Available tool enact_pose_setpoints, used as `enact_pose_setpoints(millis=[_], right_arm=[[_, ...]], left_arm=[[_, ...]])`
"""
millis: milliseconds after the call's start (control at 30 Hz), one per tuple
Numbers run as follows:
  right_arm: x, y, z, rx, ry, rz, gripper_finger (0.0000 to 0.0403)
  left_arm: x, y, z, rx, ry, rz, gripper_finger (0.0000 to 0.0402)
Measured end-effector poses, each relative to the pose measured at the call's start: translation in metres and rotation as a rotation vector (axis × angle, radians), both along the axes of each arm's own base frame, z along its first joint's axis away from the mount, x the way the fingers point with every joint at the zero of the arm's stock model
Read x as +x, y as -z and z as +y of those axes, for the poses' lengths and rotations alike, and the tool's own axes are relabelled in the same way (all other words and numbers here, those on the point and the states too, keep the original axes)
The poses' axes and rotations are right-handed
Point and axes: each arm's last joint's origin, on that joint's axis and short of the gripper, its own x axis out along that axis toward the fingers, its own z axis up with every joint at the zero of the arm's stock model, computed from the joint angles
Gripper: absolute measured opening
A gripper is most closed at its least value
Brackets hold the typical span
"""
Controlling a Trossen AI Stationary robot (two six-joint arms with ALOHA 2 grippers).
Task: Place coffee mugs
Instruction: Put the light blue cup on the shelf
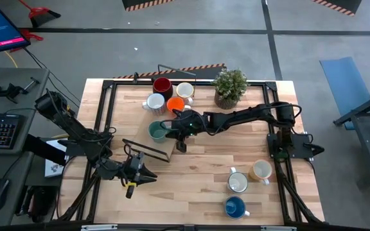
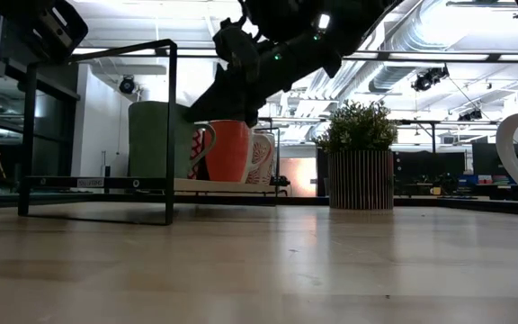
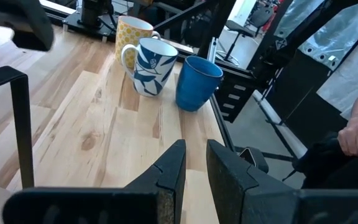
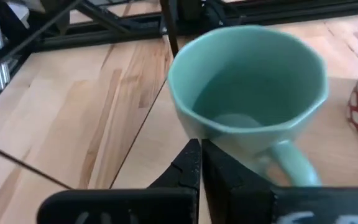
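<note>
My right pincer [image 4: 199, 163] shut on nothing, against teal-green mug's side; left pincer [image 3: 194, 163] slightly apart, holding nothing.

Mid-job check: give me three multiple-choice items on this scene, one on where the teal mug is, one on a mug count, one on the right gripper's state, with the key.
1. Where does the teal mug stand?
A. beside the blue mug
B. in front of the mug cluster near the plant
C. off the table

2. How many mugs stand at the table's near right corner?
A. one
B. three
C. five

3. How is the right gripper?
A. wide open above the plant
B. shut at the teal mug's side
C. out of every view

Key: 1 B, the high view shows it just in front of the red, white and orange mugs, left of the plant. 2 B, the tan mug, white mug and blue mug stand there. 3 B, the right wrist view shows its fingers together at the mug's side.
</note>
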Motion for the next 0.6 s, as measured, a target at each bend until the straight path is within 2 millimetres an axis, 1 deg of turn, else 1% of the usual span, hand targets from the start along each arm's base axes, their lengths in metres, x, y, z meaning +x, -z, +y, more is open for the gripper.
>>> enact_pose_setpoints(millis=[367, 600], right_arm=[[0.007, 0.013, -0.011, 0.006, 0.009, -0.037, 0.0], [0.007, 0.01, -0.026, -0.007, 0.039, -0.065, 0.0]], left_arm=[[0.0, 0.001, 0.0, 0.008, -0.013, 0.003, 0.0054], [0.0, 0.001, 0.001, 0.007, -0.015, 0.003, 0.0054]])
